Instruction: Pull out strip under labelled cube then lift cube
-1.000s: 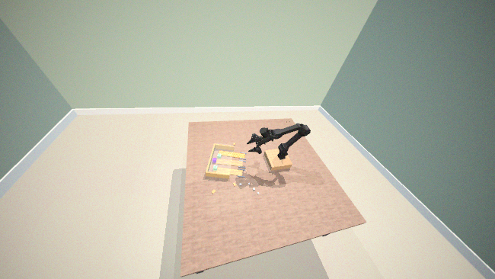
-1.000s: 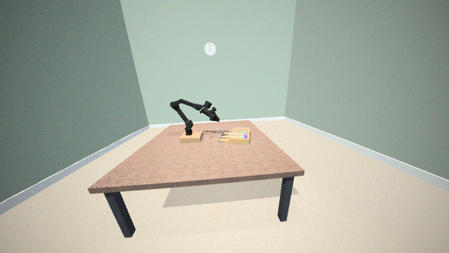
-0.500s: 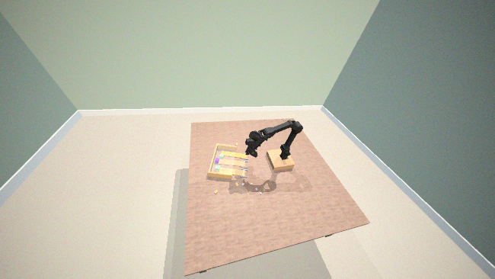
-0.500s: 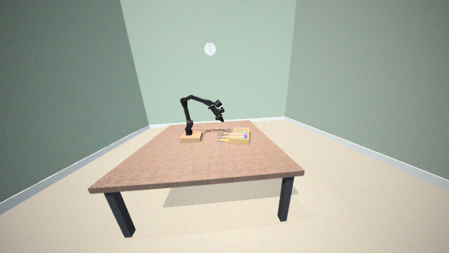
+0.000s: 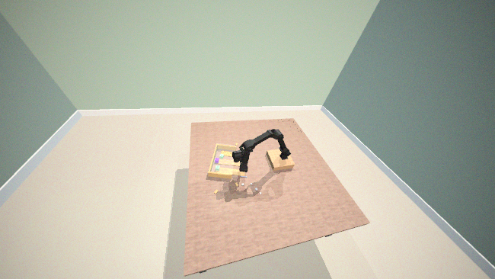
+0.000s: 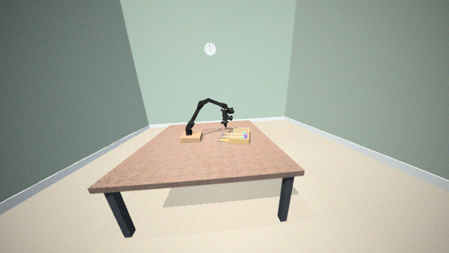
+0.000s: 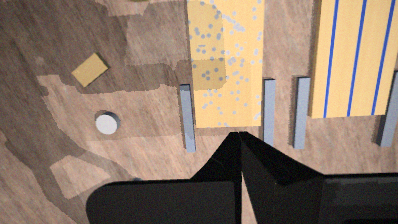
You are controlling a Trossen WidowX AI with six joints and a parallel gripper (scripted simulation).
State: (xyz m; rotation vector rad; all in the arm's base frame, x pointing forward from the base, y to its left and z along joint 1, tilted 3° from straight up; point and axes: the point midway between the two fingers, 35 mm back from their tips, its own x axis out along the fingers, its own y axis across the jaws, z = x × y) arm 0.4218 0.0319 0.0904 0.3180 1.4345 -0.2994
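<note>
My gripper (image 5: 244,174) (image 6: 226,126) (image 7: 238,140) is shut and empty, pointing down above the tray's near side. In the wrist view its tips appear just off the end of a strip with blue-grey speckles (image 7: 242,107), between two grey rails. A strip with blue lines (image 7: 342,75) lies to its right. Three strips show in the tray (image 5: 218,175) (image 6: 238,141). A purple cube (image 5: 217,160) (image 6: 245,136) stands at the middle one's far end. One green cube (image 5: 221,156) is behind it and another green cube (image 5: 218,168) in front. No label is readable now.
In the wrist view, grey rails (image 7: 187,120) (image 7: 269,110) (image 7: 300,112) stand beside the strips' ends. A small wooden block (image 7: 90,69) (image 5: 215,191) and a white disc (image 7: 106,124) lie loose on the table. The arm's wooden base (image 5: 282,165) (image 6: 190,139) stands apart from the tray.
</note>
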